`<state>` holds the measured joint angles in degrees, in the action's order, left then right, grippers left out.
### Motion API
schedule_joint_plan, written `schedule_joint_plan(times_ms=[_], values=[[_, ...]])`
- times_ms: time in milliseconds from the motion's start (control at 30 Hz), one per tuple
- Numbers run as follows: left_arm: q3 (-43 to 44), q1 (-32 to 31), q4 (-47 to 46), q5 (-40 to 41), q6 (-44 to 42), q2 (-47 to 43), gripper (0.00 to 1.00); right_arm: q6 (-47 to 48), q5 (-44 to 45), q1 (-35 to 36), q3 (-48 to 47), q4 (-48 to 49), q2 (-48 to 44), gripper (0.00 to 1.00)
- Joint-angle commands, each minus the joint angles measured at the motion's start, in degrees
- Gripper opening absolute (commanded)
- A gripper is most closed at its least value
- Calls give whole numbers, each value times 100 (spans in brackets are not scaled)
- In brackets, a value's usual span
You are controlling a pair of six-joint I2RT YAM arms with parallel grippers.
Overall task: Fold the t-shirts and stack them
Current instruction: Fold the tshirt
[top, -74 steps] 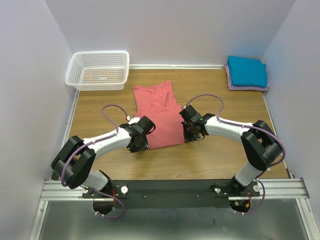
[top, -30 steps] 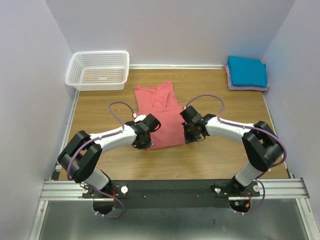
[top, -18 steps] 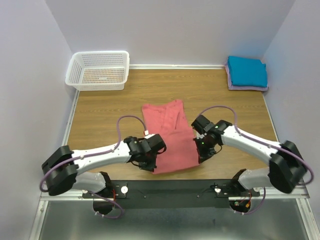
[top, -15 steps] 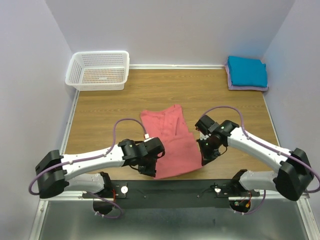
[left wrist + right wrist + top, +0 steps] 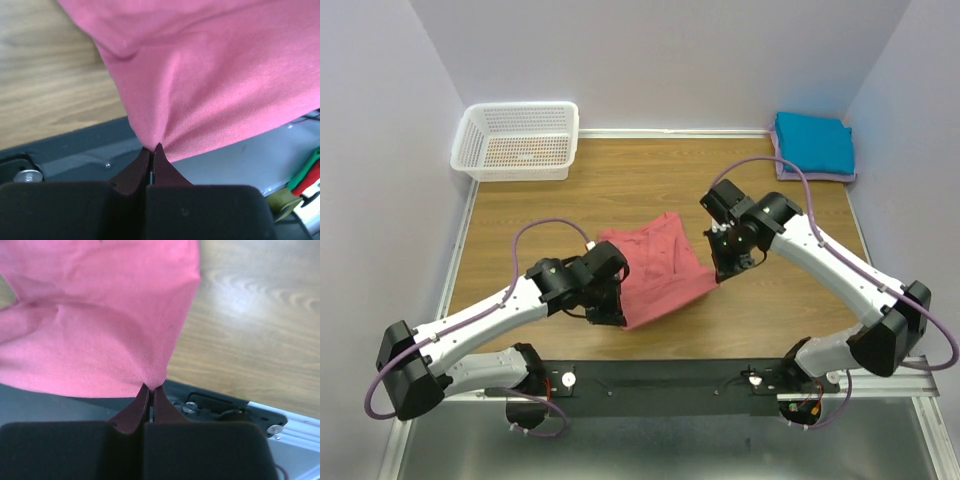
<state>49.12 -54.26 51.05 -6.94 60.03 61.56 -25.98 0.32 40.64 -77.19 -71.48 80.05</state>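
Observation:
The salmon-pink t-shirt hangs lifted over the near middle of the table, held by its two near corners. My left gripper is shut on its near left corner; in the left wrist view the cloth fans up from the pinched tips of that gripper. My right gripper is shut on the near right corner, and the right wrist view shows the shirt pinched at that gripper's tips. A folded teal-blue t-shirt lies on a pale lavender one at the back right corner.
A white lattice basket stands at the back left corner. The wooden table runs between pale grey walls. A black rail with the arm bases lies along the near edge.
Both grippers dragged the pink shirt toward the near edge, then lifted its near edge up and back. The shirt's front half has risen off the table and bunched.

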Motion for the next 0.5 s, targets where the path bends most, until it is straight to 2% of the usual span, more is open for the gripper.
schedule_joint_plan(times_ms=[0,200,467], values=[[369,337,424,237,-606,-12,0,268,619,-83,-603,-322,317,1],[765,846,275,333,-1045,66,0,479,698,-197,-1464,-314,766,0],[1073,1374,-59,439,-1467,339,0,638,636,-302,-2116,11,1267,1]])
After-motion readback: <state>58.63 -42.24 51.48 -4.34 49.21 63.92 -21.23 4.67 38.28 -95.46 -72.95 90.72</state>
